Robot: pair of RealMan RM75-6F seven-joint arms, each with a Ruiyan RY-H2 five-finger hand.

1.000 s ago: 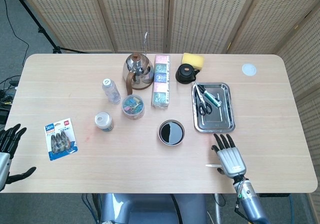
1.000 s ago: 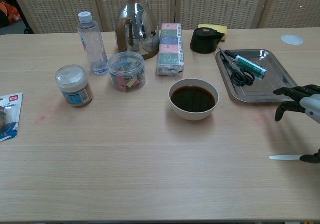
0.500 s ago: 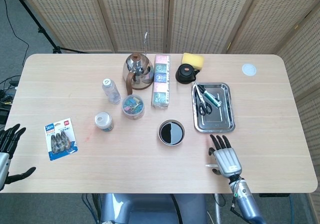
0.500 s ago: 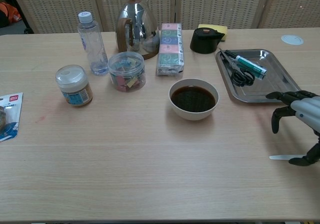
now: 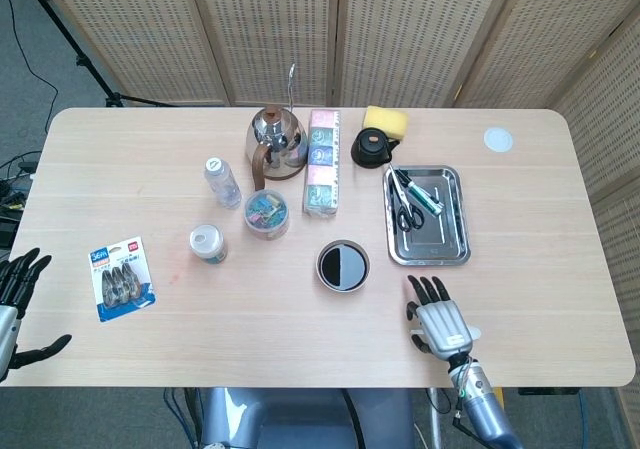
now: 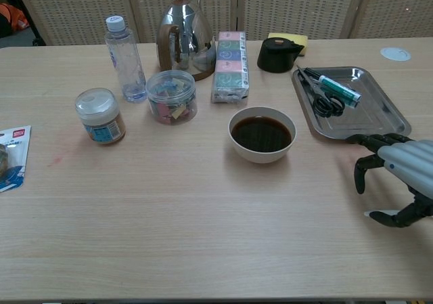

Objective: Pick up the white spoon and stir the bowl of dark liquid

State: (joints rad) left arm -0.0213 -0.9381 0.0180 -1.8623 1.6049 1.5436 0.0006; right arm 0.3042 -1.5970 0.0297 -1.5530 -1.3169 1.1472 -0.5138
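Observation:
The white bowl of dark liquid (image 5: 343,266) (image 6: 262,134) stands mid-table. The white spoon (image 6: 369,214) lies flat near the front right edge. Only its handle tip shows in the chest view, and a small white end (image 5: 469,333) shows in the head view. My right hand (image 5: 438,324) (image 6: 399,172) hovers right over the spoon with its fingers spread and arched, the thumb low beside the handle. It holds nothing. My left hand (image 5: 15,294) hangs open off the table's left edge.
A metal tray (image 5: 455,254) (image 6: 399,124) with scissors and a pen lies just behind the right hand. Further back stand a kettle (image 5: 272,139), a tissue pack (image 5: 322,164), a bottle (image 5: 222,181), two jars and a black lid. A packet (image 5: 120,277) lies at the left.
My right hand has slid left along the front edge and now covers most of the spoon, whose handle showed clear of it before. The left hand has not moved.

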